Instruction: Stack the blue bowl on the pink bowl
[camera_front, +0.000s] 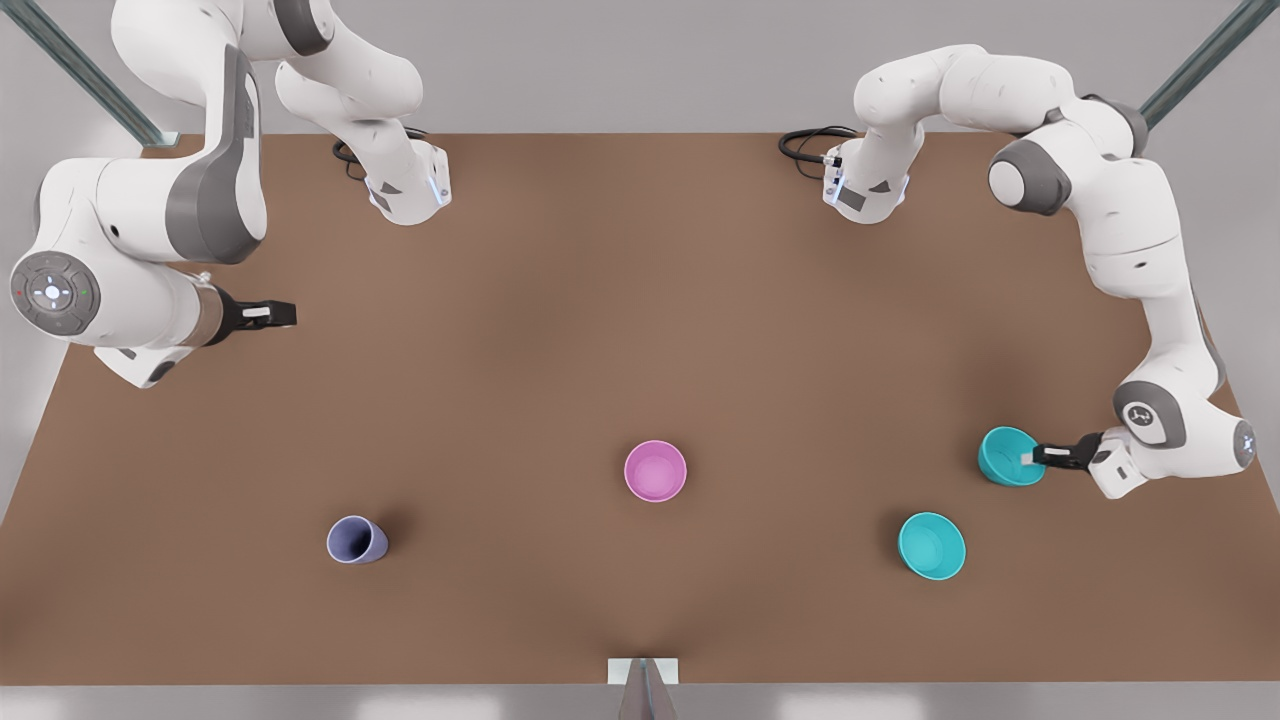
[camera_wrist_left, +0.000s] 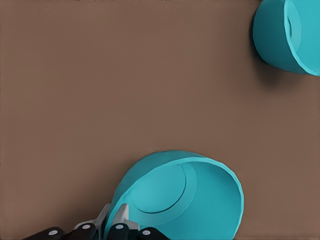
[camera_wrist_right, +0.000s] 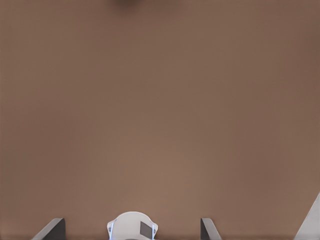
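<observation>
Over by the table's (camera_front: 560, 300) right edge in the front view, the left gripper (camera_front: 1030, 458) pinches the rim of the blue bowl (camera_front: 1008, 455), which is tipped. A second teal bowl (camera_front: 931, 546) sits near it, closer to the near edge. The pink bowl (camera_front: 655, 470) stands mid-table, a purplish cup (camera_front: 355, 540) stands upright toward the left, and the right gripper (camera_front: 280, 314) hangs near the left edge.

The front view looks steeply down on the whole table (camera_front: 560, 300) from its near edge, while both wrist views face down close over it
</observation>
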